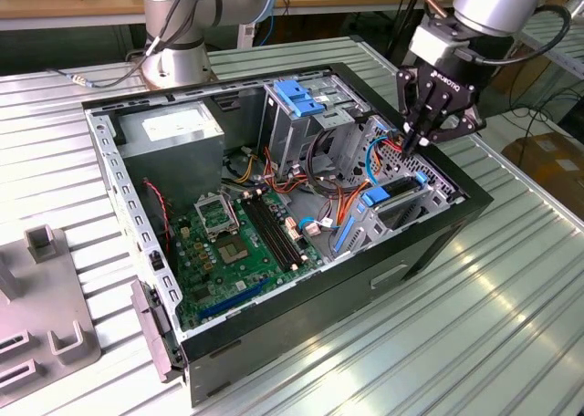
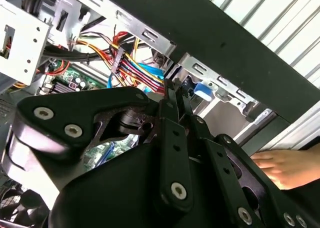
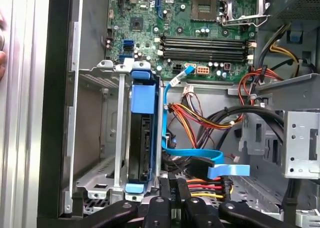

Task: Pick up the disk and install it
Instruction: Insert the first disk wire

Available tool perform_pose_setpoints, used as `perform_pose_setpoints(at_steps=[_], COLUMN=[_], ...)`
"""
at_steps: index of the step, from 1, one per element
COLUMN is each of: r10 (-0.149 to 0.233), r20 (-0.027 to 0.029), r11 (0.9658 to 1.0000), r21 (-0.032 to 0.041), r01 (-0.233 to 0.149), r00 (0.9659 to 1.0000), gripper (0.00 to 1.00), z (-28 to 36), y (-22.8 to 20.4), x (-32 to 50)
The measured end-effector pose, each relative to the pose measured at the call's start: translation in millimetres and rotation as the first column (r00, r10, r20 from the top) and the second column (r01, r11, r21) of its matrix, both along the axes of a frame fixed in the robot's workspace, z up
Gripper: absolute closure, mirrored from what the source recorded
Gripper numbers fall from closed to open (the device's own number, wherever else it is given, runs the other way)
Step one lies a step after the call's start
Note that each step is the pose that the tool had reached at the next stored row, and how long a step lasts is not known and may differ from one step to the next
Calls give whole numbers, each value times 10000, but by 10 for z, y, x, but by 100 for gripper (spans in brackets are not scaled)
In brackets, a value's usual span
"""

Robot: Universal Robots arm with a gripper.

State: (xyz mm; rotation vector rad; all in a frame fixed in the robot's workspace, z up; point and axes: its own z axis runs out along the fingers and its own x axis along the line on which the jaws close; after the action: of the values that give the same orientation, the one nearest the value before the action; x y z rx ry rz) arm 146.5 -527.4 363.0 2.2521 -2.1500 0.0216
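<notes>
Currently the pincer (image 1: 422,144) hangs over the open PC case (image 1: 429,243), at the corner on the exterior view's right, fingers closed on something thin. Disk (image 3: 141,138) sits edge-up in the drive bay (image 3: 95,180), blue rails showing, already slotted by the look of it. In the first wrist view it lies just beside the fingertips (image 3: 175,188), long axis running away from them toward the motherboard (image 3: 200,33).

disk (image 3: 141,143): edge-on in bay, label hidden; hand (image 2: 286,167): cut off by edge
</notes>
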Motion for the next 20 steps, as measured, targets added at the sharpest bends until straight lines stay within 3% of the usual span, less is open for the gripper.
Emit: perform_pose_setpoints(at_steps=[1, 2, 4, 9, 12, 17, 20], r10=[0, -1, -1, -2, -73, -73, -72], r20=[33, 53, 63, 66, 67, 67, 67], r11=[10000, 10000, 9999, 9999, 9999, 9999, 9999], r21=[43, 98, 127, 125, 117, 118, 117], r01=[0, 1, 0, 1, 72, 72, 71], r00=[10000, 10000, 10000, 10000, 10000, 10000, 10000], gripper=[83, 83, 83, 83, 83, 83, 83], z=[-9, -21, -26, -92, -106, -113, -119], y=[-30, -37, -39, -133, -161, -242, -243], x=[-19, -76, -100, -104, -128, -146, -156])
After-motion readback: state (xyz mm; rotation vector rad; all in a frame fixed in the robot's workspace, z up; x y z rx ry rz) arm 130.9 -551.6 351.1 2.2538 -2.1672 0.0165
